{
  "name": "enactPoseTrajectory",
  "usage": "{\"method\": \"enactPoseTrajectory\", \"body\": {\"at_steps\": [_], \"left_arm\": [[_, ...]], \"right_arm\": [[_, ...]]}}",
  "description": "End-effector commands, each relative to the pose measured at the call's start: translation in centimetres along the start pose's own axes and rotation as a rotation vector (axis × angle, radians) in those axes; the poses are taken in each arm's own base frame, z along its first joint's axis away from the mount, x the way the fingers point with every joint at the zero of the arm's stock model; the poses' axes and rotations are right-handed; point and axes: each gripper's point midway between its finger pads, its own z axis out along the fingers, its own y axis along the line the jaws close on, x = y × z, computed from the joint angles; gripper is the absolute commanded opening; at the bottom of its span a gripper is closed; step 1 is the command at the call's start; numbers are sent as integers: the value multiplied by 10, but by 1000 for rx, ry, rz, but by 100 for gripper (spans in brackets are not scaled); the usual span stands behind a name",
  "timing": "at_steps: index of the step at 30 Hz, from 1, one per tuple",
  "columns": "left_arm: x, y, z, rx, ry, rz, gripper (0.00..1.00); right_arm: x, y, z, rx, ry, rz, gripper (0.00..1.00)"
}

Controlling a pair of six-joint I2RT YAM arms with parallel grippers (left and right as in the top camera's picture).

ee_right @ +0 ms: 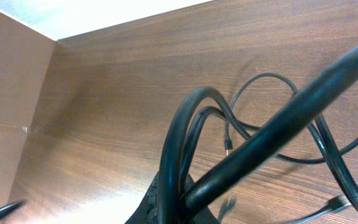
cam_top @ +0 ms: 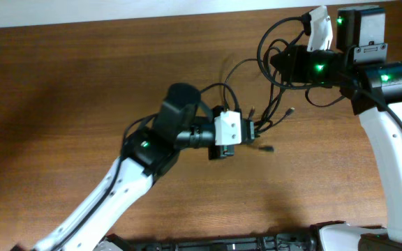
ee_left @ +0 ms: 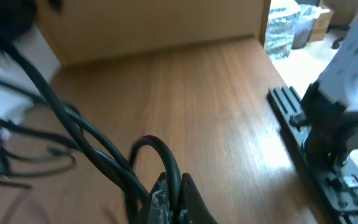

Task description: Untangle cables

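Observation:
Thin black cables [cam_top: 274, 115] hang in a tangle between my two grippers above the brown table [cam_top: 82, 84], with small plug ends [cam_top: 267, 148] dangling near the surface. At the tangle's lower left, my left gripper [cam_top: 255, 130] is shut on a cable loop [ee_left: 166, 158] that rises from between its fingers [ee_left: 157, 200]. From the upper right, my right gripper [cam_top: 279, 61] is shut on cable strands [ee_right: 179, 137]. One thicker-looking strand [ee_right: 291, 118] crosses diagonally in front of them. More loops [ee_right: 272, 81] and a plug [ee_right: 227, 146] hang above the table behind.
The right arm's white link [cam_top: 389, 160] and base [ee_left: 334, 124] stand at the table's right side. A light board wall [ee_left: 154, 25] closes the far edge, and another brown board [ee_right: 11, 112] shows in the right wrist view. A black rail [cam_top: 257, 242] runs along the front edge.

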Motion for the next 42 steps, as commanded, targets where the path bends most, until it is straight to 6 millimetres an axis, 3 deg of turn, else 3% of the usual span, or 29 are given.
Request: {"method": "enactPoseTrajectory", "body": {"at_steps": [1,5,11,27,35,42], "left_arm": [[-50,-19,-30,2,-107,90,0],[-78,-30,-55,-37,-160,161,0],[-94,-29,-83,-112,-186,211,0],[-91,-13,-138,-299,-143,204,0],[-79,-4,-160,-386,-98,165,0],[-72,1,-165,-410,-78,140,0]], "right_arm": [[-6,-8,5,25,-7,-7,4],[-6,-9,6,29,-5,-6,4],[-5,-25,4,110,-8,35,4],[10,-96,-21,260,33,218,4],[18,-113,-22,286,45,265,4],[18,-114,-22,287,46,266,4]]}}
